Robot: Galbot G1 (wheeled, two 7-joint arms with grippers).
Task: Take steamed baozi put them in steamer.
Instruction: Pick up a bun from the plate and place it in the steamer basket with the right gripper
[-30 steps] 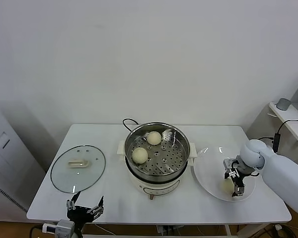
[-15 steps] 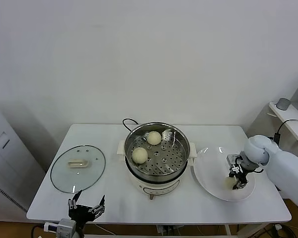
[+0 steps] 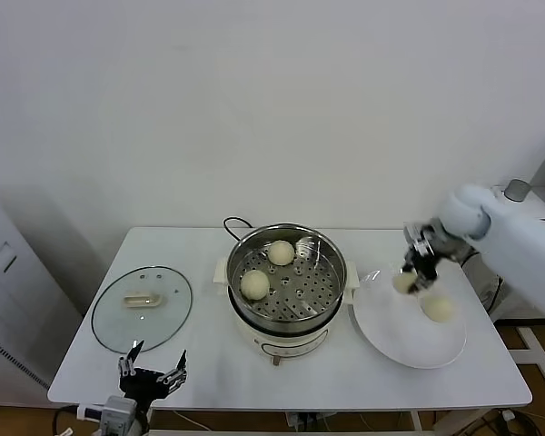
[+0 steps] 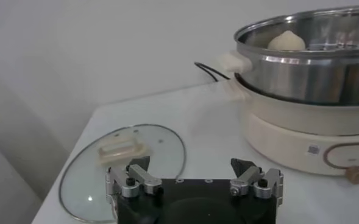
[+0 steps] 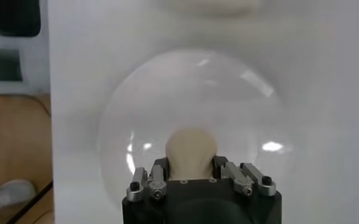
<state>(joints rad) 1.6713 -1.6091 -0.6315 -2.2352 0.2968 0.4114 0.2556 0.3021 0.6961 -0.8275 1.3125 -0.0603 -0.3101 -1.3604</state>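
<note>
Above the flat white plate (image 3: 409, 336) on the right of the table, the right gripper (image 3: 412, 276) is clamped on one round cream-white steamed bun (image 3: 404, 282), carrying it clear of the plate; the right wrist view shows that bun (image 5: 191, 152) squeezed between the two fingers, bulging out past them. A second cream-white bun (image 3: 439, 309) lies on the plate just right of and nearer than the held one. Two more buns, one on the near left (image 3: 255, 284) and one on the far side (image 3: 281, 252), already sit on the perforated floor of the round shiny steel steamer basket (image 3: 336, 257) at the table's middle. The left gripper (image 3: 152, 382) hangs parked off the near left edge, fingers apart, close to the round glass lid (image 3: 142, 308).

The grip looks narrow on soft dough, so the bun could slip or pinch out during the carry leftward. A low path could knock it against the steamer's raised rim. Releasing over the occupied left half would stack it on a bun; the free right half seems safer.
</note>
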